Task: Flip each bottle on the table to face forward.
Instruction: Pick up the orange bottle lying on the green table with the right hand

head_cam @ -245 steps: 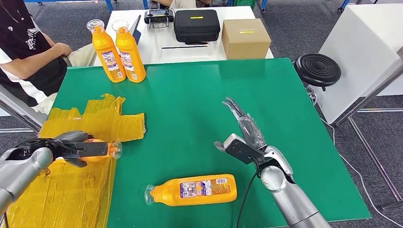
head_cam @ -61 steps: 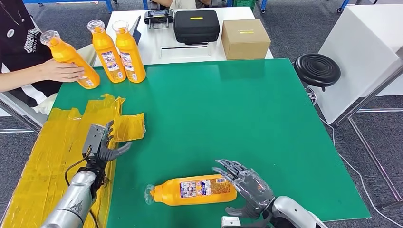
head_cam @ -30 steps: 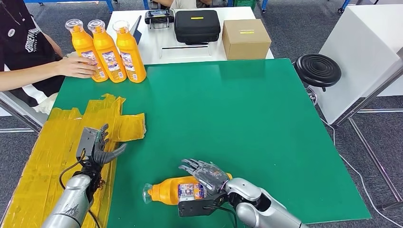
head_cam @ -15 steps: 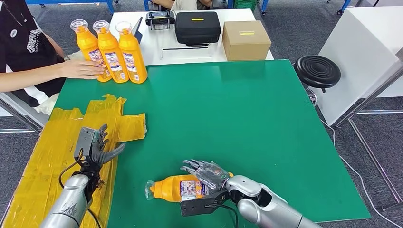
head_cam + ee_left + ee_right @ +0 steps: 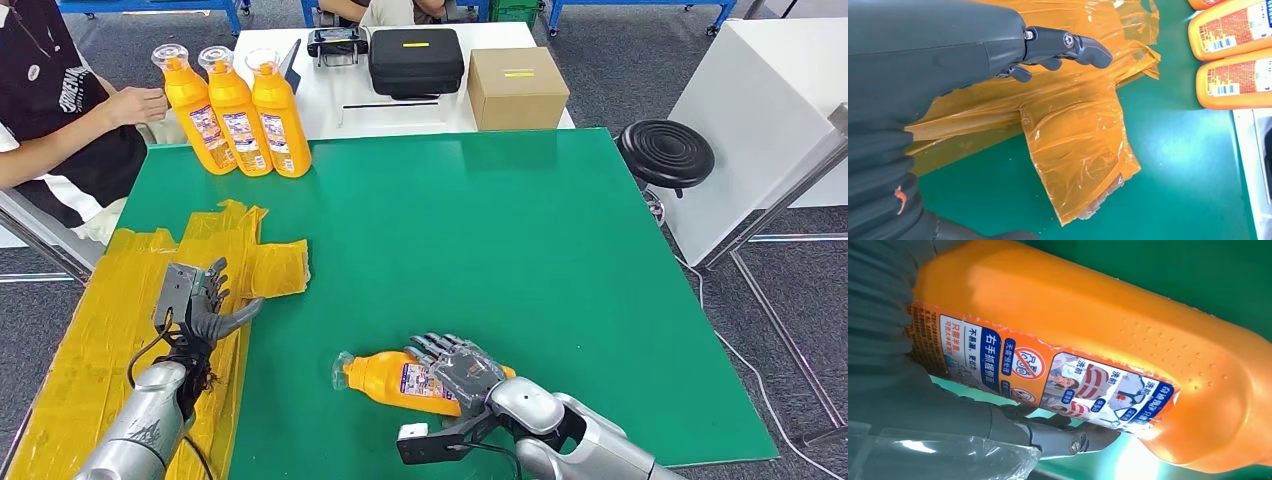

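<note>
My right hand (image 5: 462,372) is open over the lying orange detergent bottle (image 5: 392,377) near the green counter (image 5: 520,230) front edge, well apart from the three upright bottles (image 5: 236,110), so I should grip before turning it, my left hand (image 5: 198,305) empty, fingers spread.

Green table (image 5: 560,260), bottles (image 5: 238,112), yellow film (image 5: 120,330)

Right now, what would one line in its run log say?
right hand: open over lying bottle | left hand: open over yellow film | three bottles: upright at far edge
</note>
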Robot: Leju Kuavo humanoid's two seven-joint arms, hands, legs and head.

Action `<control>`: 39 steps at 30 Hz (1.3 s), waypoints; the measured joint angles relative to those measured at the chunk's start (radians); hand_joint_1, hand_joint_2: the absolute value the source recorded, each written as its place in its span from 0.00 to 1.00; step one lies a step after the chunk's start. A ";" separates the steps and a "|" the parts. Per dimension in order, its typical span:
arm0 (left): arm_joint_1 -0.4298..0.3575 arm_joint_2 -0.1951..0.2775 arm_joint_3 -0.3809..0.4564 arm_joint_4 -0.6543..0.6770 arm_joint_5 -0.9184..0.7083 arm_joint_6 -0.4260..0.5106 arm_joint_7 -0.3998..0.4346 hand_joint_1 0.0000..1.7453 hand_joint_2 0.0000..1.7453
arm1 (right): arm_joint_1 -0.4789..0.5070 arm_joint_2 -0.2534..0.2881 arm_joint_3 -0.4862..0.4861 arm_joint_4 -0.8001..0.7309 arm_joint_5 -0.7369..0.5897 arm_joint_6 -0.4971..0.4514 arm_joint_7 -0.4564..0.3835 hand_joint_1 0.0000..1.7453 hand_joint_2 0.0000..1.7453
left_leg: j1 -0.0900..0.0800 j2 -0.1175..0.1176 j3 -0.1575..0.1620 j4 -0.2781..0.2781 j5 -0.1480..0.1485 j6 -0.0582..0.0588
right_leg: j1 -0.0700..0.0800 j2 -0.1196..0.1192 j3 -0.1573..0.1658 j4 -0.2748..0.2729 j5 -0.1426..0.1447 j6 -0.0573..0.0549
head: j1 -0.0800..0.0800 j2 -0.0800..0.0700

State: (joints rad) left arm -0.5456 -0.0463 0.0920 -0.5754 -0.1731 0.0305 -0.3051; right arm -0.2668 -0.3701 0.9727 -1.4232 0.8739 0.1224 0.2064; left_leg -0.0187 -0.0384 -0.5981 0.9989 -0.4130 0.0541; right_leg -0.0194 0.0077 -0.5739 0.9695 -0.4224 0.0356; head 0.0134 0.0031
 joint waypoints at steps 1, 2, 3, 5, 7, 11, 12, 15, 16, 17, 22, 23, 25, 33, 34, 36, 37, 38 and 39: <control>-0.001 0.000 0.000 0.002 0.002 0.000 -0.001 0.00 1.00 | 0.004 0.000 -0.001 -0.002 0.012 -0.002 0.003 0.00 1.00 | 0.000 0.000 0.000 0.000 0.000 0.000 | 0.000 0.000 0.000 0.000 0.000 0.000 | 0.000 0.000; -0.002 -0.001 0.000 0.004 0.004 0.000 -0.002 0.00 1.00 | 0.007 0.001 -0.002 -0.003 0.021 -0.002 0.005 0.00 1.00 | 0.000 0.000 0.001 0.000 0.000 0.000 | 0.000 0.000 0.000 0.000 0.000 0.000 | 0.000 0.000; -0.003 -0.002 0.000 0.006 0.006 0.001 -0.003 0.00 1.00 | 0.008 0.002 -0.004 -0.004 0.032 -0.003 0.006 0.00 1.00 | 0.000 0.000 0.001 0.000 0.000 0.000 | 0.000 0.001 -0.001 0.000 0.000 0.000 | 0.000 0.000; -0.004 -0.003 0.000 0.009 0.009 0.002 -0.006 0.00 1.00 | 0.010 0.006 -0.008 -0.004 0.057 -0.002 0.005 0.00 1.00 | 0.000 0.000 0.003 0.000 0.000 0.000 | 0.000 0.001 -0.001 -0.001 0.000 0.000 | 0.000 0.000; -0.004 -0.004 0.000 0.010 0.012 0.003 -0.008 0.00 1.00 | 0.011 0.012 -0.011 -0.004 0.085 -0.002 0.003 0.31 1.00 | 0.000 0.000 0.004 0.000 0.000 0.000 | 0.000 0.001 0.001 -0.001 0.000 0.000 | 0.000 0.000; -0.003 -0.005 0.000 0.011 0.023 0.003 -0.011 0.00 1.00 | 0.019 0.028 -0.020 -0.003 0.126 -0.003 0.004 1.00 1.00 | 0.000 0.003 0.004 0.000 0.000 0.000 | 0.001 0.002 0.003 -0.001 0.002 -0.002 | 0.000 0.000; -0.002 -0.005 0.000 0.011 0.024 0.003 -0.011 0.00 1.00 | 0.022 0.032 -0.023 -0.001 0.133 -0.004 0.004 1.00 1.00 | 0.000 0.004 0.004 0.000 0.000 0.000 | 0.001 0.002 0.002 -0.001 0.003 -0.003 | 0.000 0.000; 0.000 -0.007 0.000 0.011 0.025 0.002 -0.012 0.00 1.00 | 0.028 0.042 -0.031 0.003 0.144 -0.006 0.006 1.00 1.00 | 0.000 0.005 0.003 0.000 0.001 0.000 | 0.001 0.003 0.002 -0.001 0.004 -0.002 | 0.000 0.000; 0.001 -0.007 0.000 0.011 0.025 0.002 -0.012 0.00 1.00 | 0.030 0.045 -0.032 0.004 0.145 -0.006 0.007 1.00 1.00 | 0.000 0.005 0.003 0.000 0.001 0.000 | 0.001 0.003 0.002 -0.001 0.004 -0.002 | 0.000 0.000; 0.001 -0.008 0.000 0.011 0.025 0.002 -0.012 0.00 1.00 | 0.031 0.047 -0.033 0.006 0.147 -0.007 0.008 1.00 1.00 | 0.000 0.005 0.003 0.000 0.001 0.000 | 0.001 0.003 0.002 -0.001 0.004 -0.002 | 0.000 0.000; 0.006 -0.009 0.000 0.011 0.025 -0.003 -0.013 0.00 1.00 | 0.033 0.058 -0.043 0.011 0.169 -0.006 0.009 1.00 1.00 | 0.000 0.005 0.003 0.000 0.001 0.000 | 0.001 0.003 0.002 0.000 0.004 -0.002 | 0.000 0.000; 0.008 -0.009 0.000 0.011 0.024 -0.005 -0.013 0.00 1.00 | 0.034 0.059 -0.045 0.011 0.172 -0.005 0.009 1.00 1.00 | 0.000 0.005 0.002 0.000 0.001 0.000 | 0.001 0.003 0.002 0.000 0.004 -0.002 | 0.000 0.000; 0.010 -0.009 0.000 0.011 0.024 -0.008 -0.013 0.00 1.00 | 0.036 0.063 -0.049 0.011 0.177 -0.005 0.009 1.00 1.00 | 0.000 0.004 0.002 0.000 0.001 0.000 | 0.001 0.003 0.001 0.000 0.004 -0.002 | 0.000 0.000; 0.025 -0.009 0.000 0.005 0.027 -0.011 -0.012 0.00 1.00 | 0.054 0.079 -0.078 0.016 0.202 -0.044 0.008 1.00 1.00 | 0.000 0.004 0.000 0.000 0.001 0.000 | 0.001 0.003 0.001 0.000 0.003 -0.002 | 0.000 0.000; 0.029 -0.008 0.000 0.001 0.028 -0.011 -0.011 0.00 1.00 | 0.057 0.084 -0.084 0.019 0.208 -0.051 0.006 1.00 1.00 | 0.000 0.004 0.000 0.000 0.001 0.000 | 0.001 0.003 0.001 0.000 0.003 -0.002 | 0.000 0.000; 0.041 -0.007 0.000 -0.011 0.032 -0.012 -0.010 0.00 1.00 | 0.058 0.095 -0.098 0.031 0.222 -0.071 0.003 1.00 1.00 | 0.000 0.004 -0.001 -0.001 0.001 0.000 | 0.001 0.003 0.001 0.000 0.003 -0.002 | 0.000 0.000; 0.048 -0.007 0.000 -0.019 0.035 -0.011 -0.008 0.00 1.00 | 0.057 0.102 -0.105 0.040 0.231 -0.086 0.003 1.00 1.00 | 0.000 0.004 -0.001 -0.001 0.001 0.000 | 0.001 0.003 0.001 0.000 0.003 -0.002 | 0.000 0.000; 0.056 -0.006 0.002 -0.029 0.038 -0.010 -0.005 0.00 1.00 | 0.055 0.110 -0.114 0.051 0.242 -0.103 0.003 1.00 1.00 | 0.000 0.004 -0.001 -0.001 0.001 0.000 | 0.001 0.003 0.000 0.000 0.003 -0.002 | 0.000 0.000; 0.064 -0.005 0.004 -0.040 0.040 -0.010 -0.002 0.00 1.00 | 0.052 0.118 -0.123 0.064 0.254 -0.119 0.003 1.00 1.00 | 0.000 0.004 -0.001 -0.001 0.001 0.000 | 0.001 0.003 0.000 0.000 0.003 -0.002 | 0.000 0.000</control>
State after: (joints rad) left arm -0.4813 -0.0517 0.0962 -0.6150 -0.1334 0.0208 -0.3073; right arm -0.2151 -0.2521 0.8499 -1.3594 1.1279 0.0030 0.2098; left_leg -0.0184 -0.0341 -0.5986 0.9982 -0.4121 0.0543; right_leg -0.0187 0.0105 -0.5735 0.9691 -0.4191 0.0339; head 0.0134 0.0031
